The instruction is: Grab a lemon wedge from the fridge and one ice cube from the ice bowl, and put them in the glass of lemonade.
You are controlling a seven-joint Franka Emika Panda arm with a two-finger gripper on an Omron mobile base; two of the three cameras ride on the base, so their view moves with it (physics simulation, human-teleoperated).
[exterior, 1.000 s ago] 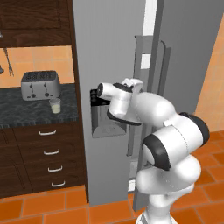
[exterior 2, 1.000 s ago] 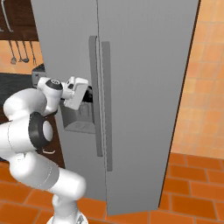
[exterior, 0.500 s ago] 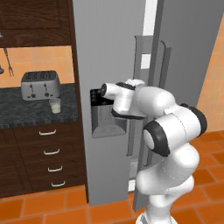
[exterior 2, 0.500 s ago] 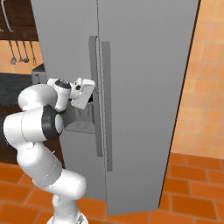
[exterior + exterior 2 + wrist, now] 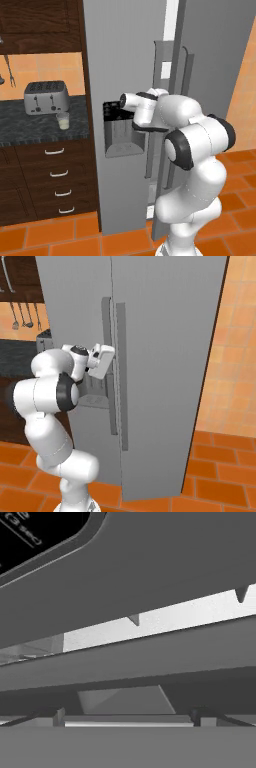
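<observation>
The tall grey fridge (image 5: 130,55) stands with its right door ajar in front of me, its black dispenser recess (image 5: 120,132) low in the left door. My gripper (image 5: 110,355) is open and sits right at the left door's vertical handle (image 5: 107,321), beside the recess. In the hand view the handle bar (image 5: 125,662) crosses close ahead, with the fingertips (image 5: 50,716) spread wide below it. The glass of lemonade (image 5: 62,120) stands on the dark counter (image 5: 30,131) in front of the toaster. The lemon wedge is hidden, and the ice bowl is out of view.
A silver toaster (image 5: 46,96) sits on the counter over dark wooden drawers (image 5: 57,175). Utensils (image 5: 22,316) hang on the wall to the left. A second handle (image 5: 121,376) runs next to the first. The floor (image 5: 215,476) is orange tile.
The hand has crept a little further toward the fridge handle, and the elbow has swung up and closer to the door. The jaws have stayed wide.
</observation>
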